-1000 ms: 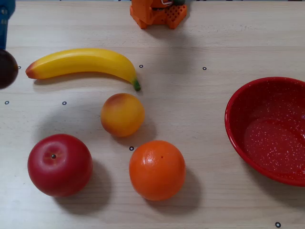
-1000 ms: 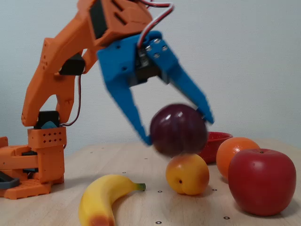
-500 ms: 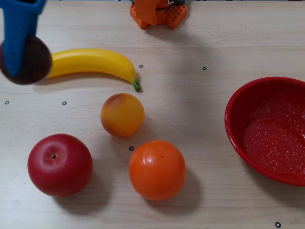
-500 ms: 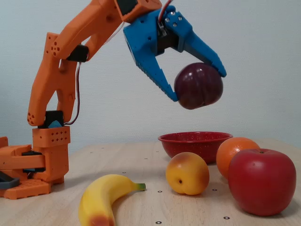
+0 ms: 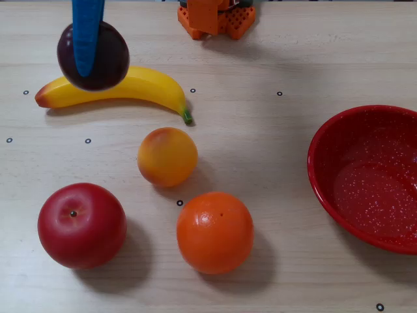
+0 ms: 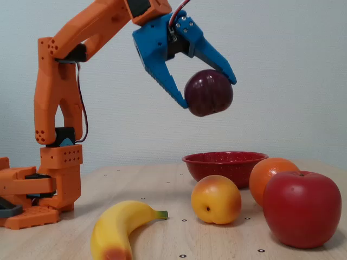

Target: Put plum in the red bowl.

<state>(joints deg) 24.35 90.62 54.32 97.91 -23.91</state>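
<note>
One arm (image 6: 59, 97), orange with a blue gripper (image 6: 209, 92), stands on a pale wooden table (image 5: 273, 59). The gripper is closed on the plum (image 6: 209, 92), with one blue finger (image 6: 162, 73) on each side of the fruit. In the fixed view the plum hangs high in the air, well clear of the table and of every other item. In the overhead view the plum (image 5: 93, 55) appears at the far left, overlapping the banana (image 5: 143, 86), with a blue finger (image 5: 86, 32) across its top.

Four other fruits lie on the table. The banana lies at the far left in the overhead view, its stem end pointing right. A small yellow-orange fruit (image 5: 167, 156) sits just nearer than the banana's stem. The apple (image 5: 81, 225) sits at the near left, and the orange (image 5: 215, 232) sits to its right, near the yellow-orange fruit but apart from it.

The red bowl (image 5: 326, 153) stands upright at the right edge of the overhead view, partly cut off by the frame, and holds nothing. It is well apart from the plum. In the fixed view the red bowl (image 6: 217, 162) stands behind the orange (image 6: 271, 173) and the apple (image 6: 301, 208).

The arm's orange base (image 5: 215, 19) is at the far edge in the overhead view.
</note>
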